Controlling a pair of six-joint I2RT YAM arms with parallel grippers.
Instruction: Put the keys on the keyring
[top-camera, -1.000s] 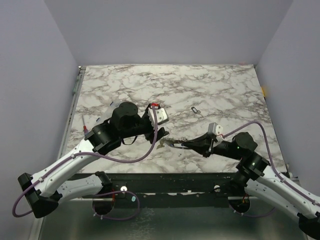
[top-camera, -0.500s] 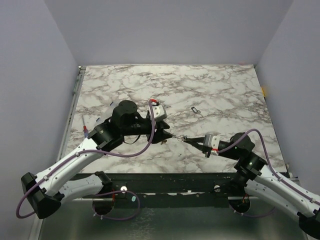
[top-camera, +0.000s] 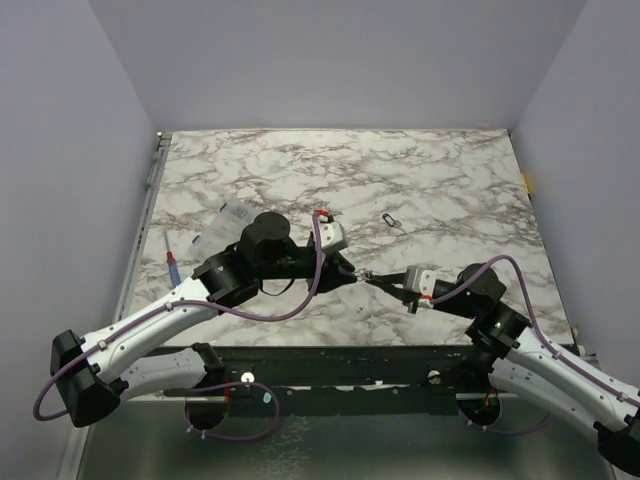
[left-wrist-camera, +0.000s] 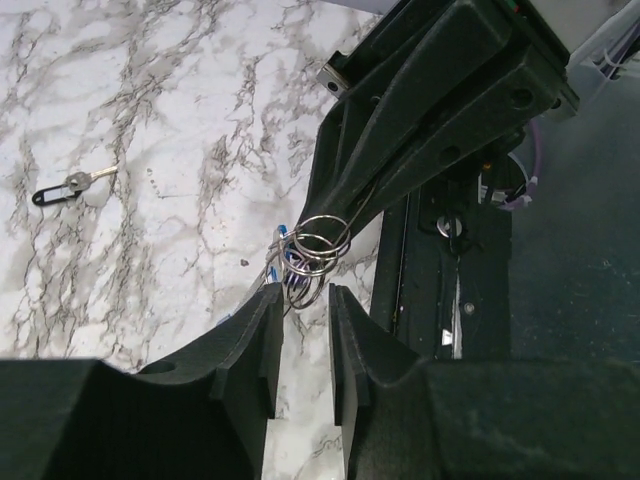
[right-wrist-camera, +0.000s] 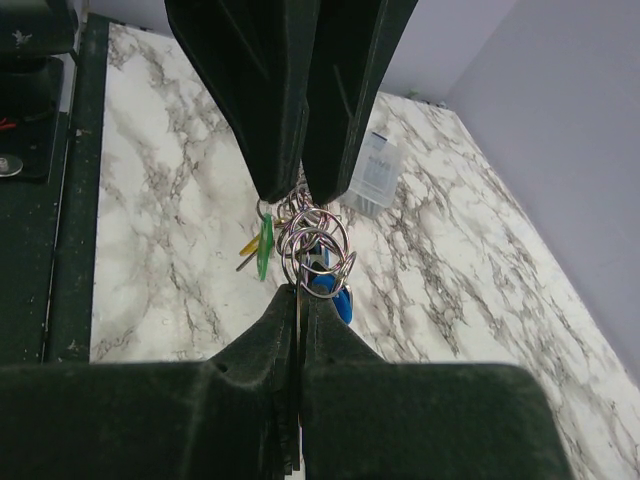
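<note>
The keyring (right-wrist-camera: 318, 243) is a bunch of linked metal rings held above the table. Green (right-wrist-camera: 265, 246), yellow (right-wrist-camera: 247, 246) and blue (right-wrist-camera: 331, 287) keys hang from it. My right gripper (right-wrist-camera: 300, 292) is shut on a key that hangs on the rings. My left gripper (left-wrist-camera: 303, 292) faces it tip to tip, its jaws a narrow gap apart, with the rings' (left-wrist-camera: 316, 246) lower edge just at that gap. In the top view the grippers, left (top-camera: 350, 271) and right (top-camera: 378, 281), meet at the bunch (top-camera: 365, 276) near the table's front middle.
A small dark clip with a silvery piece (top-camera: 391, 220) lies on the marble behind the grippers; it also shows in the left wrist view (left-wrist-camera: 66, 188). A clear plastic box (top-camera: 224, 222) stands at the left, also in the right wrist view (right-wrist-camera: 375, 176). The table's front edge (top-camera: 350, 348) is close.
My left gripper has swung right and toward me until its tips reach the rings. My right gripper has held its place with the bunch in it.
</note>
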